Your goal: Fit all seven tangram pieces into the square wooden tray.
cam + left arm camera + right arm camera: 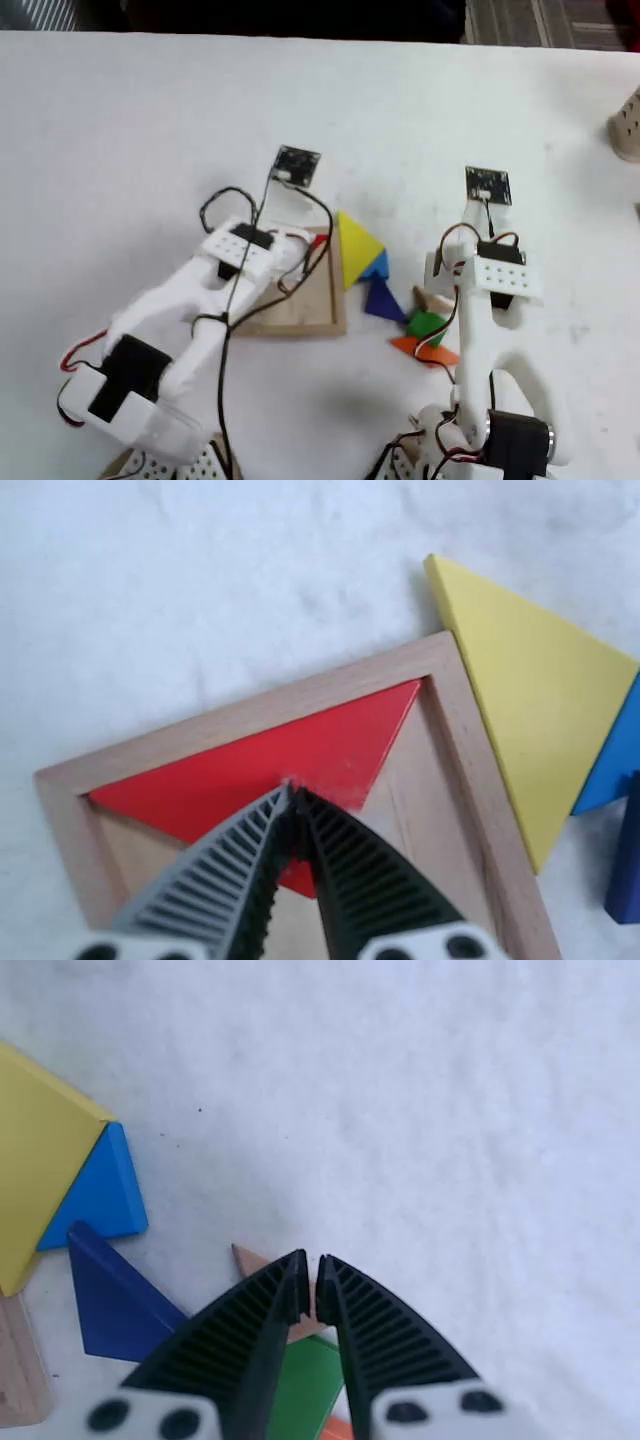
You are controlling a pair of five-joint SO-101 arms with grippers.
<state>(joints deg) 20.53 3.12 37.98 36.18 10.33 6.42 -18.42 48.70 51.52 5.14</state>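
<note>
The red wooden triangle [262, 770] lies flat inside the square wooden tray [468, 742], its long edge against the tray's far rim. The large yellow wooden triangle [357, 248] rests on the worktop [150, 130] against the tray's right rim, with the small light-blue wooden triangle [377, 266] on its side away from the tray. Farther right of the tray lie the dark blue wooden triangle [383, 301], then the clustered tan [428, 299], green [426, 324] and orange [414, 347] wooden pieces.

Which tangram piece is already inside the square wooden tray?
The red triangle, lying inside the square wooden tray; the yellow triangle and the rest sit outside it.
</note>
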